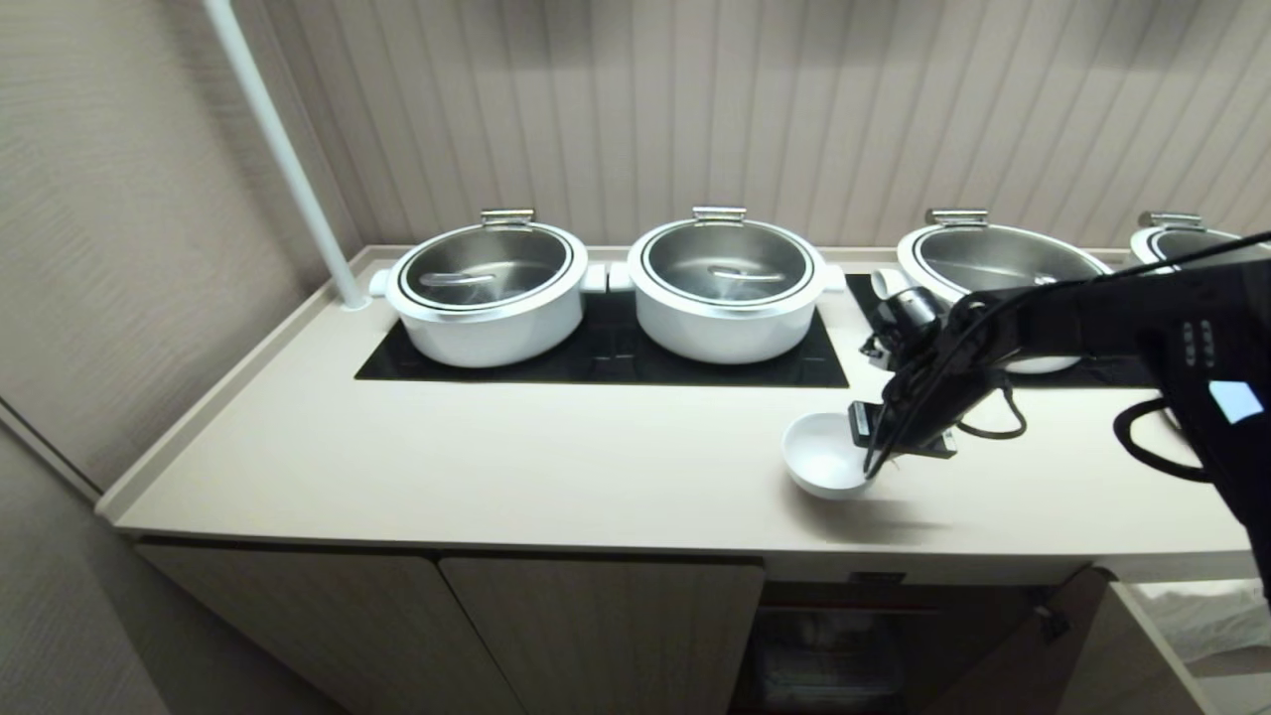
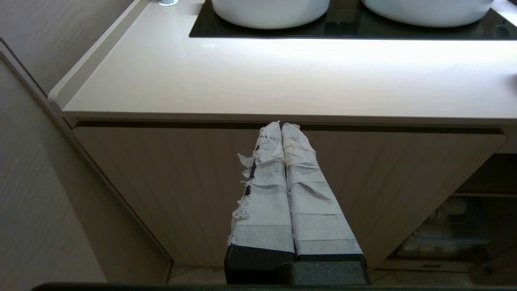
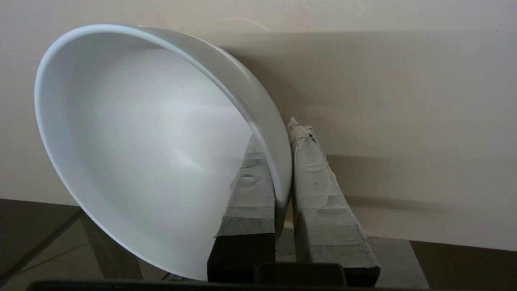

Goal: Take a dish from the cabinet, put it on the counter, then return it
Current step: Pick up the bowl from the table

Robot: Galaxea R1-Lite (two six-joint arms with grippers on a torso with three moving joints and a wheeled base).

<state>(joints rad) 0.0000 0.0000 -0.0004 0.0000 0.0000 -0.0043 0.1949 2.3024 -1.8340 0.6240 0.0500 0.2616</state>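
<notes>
White and glossy, the small round ceramic bowl [image 1: 822, 455] sits over the front part of the smooth cream-beige countertop [image 1: 496, 467], tipped so its open mouth faces up and toward the robot's left. Its inside is bare and smooth; whether its foot touches the surface cannot be told. The right gripper [image 1: 879, 459] reaches in from the right on a black arm and is clamped on the bowl's rim at the bowl's right side. In the right wrist view, one tape-wrapped finger [image 3: 250, 190] lies inside the bowl [image 3: 153, 153] and the other presses the outer wall, with the thin rim pinched between them.

Behind the bowl, black glass cooktop panels [image 1: 606, 362] are set into the counter, carrying large white pots with shiny steel-rimmed glass lids [image 1: 487, 288]; all lids are on, but the insides of the pots show through them.

Below the counter edge, the low beige cabinet [image 1: 596, 626] has one compartment standing open under the bowl, with a clear bin [image 1: 829, 660] dimly visible inside; its contents cannot be made out.

The left gripper [image 2: 281, 129] hangs in front of the closed cabinet doors [image 2: 181, 194], its taped fingers pressed together on nothing.
</notes>
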